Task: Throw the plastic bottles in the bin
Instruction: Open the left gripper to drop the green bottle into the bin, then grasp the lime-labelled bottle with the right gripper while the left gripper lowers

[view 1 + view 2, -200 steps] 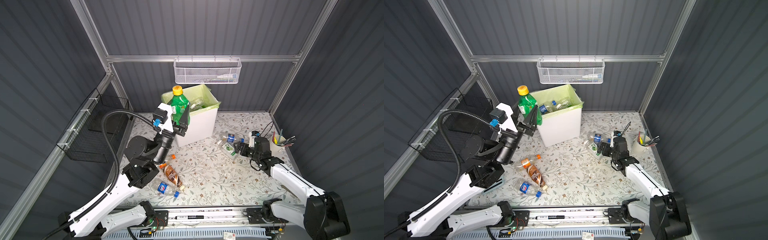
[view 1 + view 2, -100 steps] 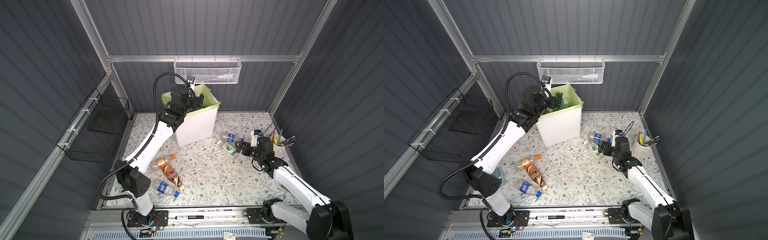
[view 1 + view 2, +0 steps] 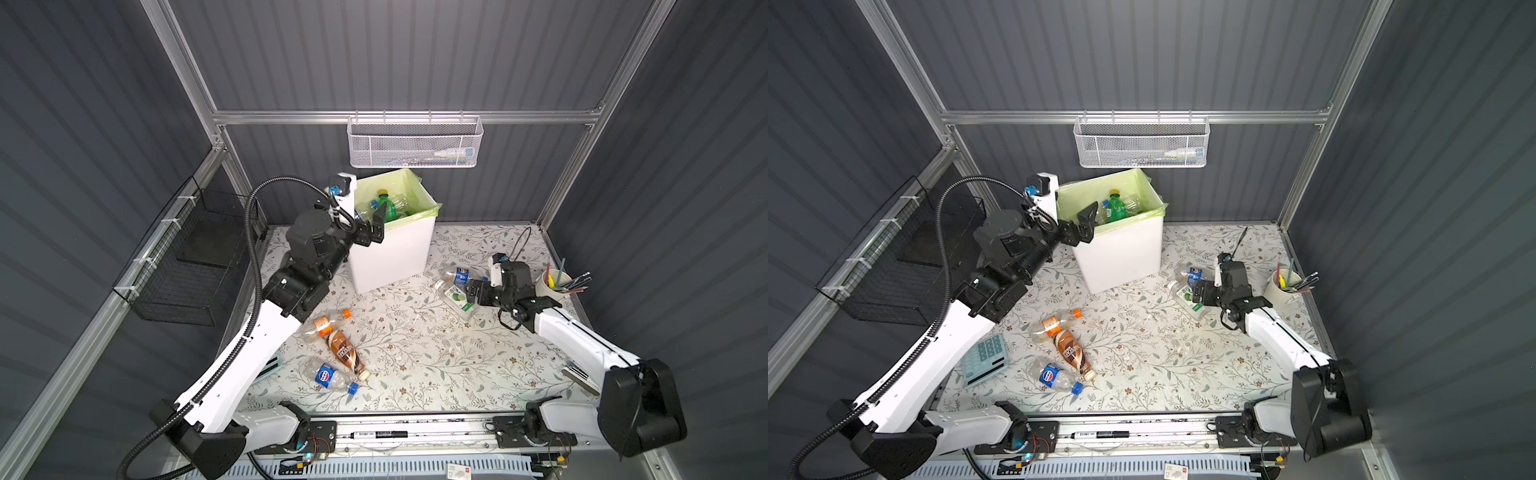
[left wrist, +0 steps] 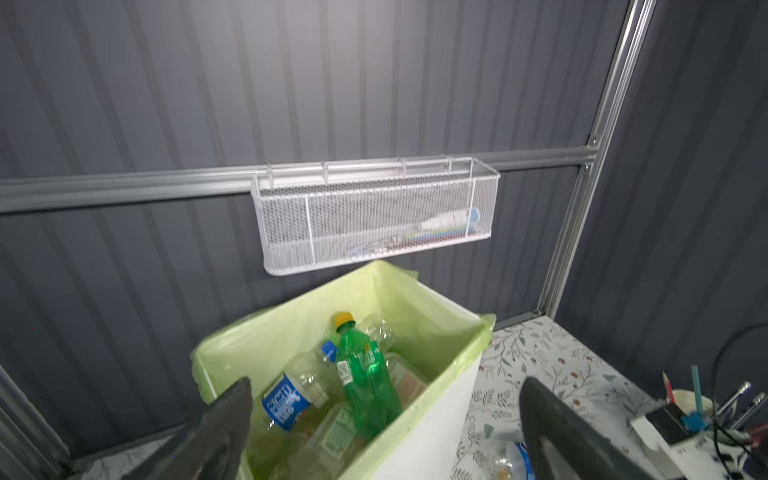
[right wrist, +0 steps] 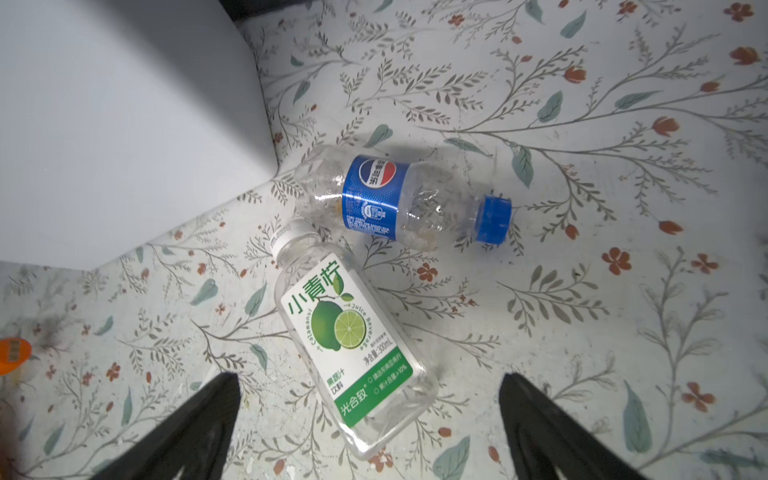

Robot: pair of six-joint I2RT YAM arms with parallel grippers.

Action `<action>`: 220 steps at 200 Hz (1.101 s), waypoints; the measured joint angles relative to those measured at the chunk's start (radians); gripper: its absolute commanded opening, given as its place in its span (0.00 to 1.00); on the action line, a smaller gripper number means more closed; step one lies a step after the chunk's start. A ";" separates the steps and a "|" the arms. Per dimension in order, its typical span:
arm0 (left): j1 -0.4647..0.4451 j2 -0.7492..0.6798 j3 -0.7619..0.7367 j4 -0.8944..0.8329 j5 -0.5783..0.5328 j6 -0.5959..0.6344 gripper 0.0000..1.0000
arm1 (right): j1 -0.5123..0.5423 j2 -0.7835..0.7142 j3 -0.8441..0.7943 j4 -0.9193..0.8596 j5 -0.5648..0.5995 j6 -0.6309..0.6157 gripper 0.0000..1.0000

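Loose bottles [image 3: 345, 351]: five. Bin [image 3: 395, 253]: one. White basket [image 3: 413, 143]: one. Black basket [image 3: 187, 266]: one. Pen cup [image 3: 544, 287]: one. Calculator [image 3: 986, 359]: one.

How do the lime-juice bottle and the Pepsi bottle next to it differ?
Cap: lime-juice bottle white, Pepsi bottle blue.
Label: lime-juice bottle green and white, Pepsi bottle blue.
Body: lime-juice bottle flat-sided, Pepsi bottle round.
Shared: both clear, capped, lying on their sides on the floral table.

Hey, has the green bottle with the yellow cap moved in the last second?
Yes. The green bottle was up beside the bin's left rim; it now lies inside the bin, below that rim.
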 measured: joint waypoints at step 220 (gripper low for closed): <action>-0.004 -0.512 -0.624 -0.237 -0.357 -0.342 1.00 | 0.179 0.539 0.400 -0.317 0.145 -0.266 0.92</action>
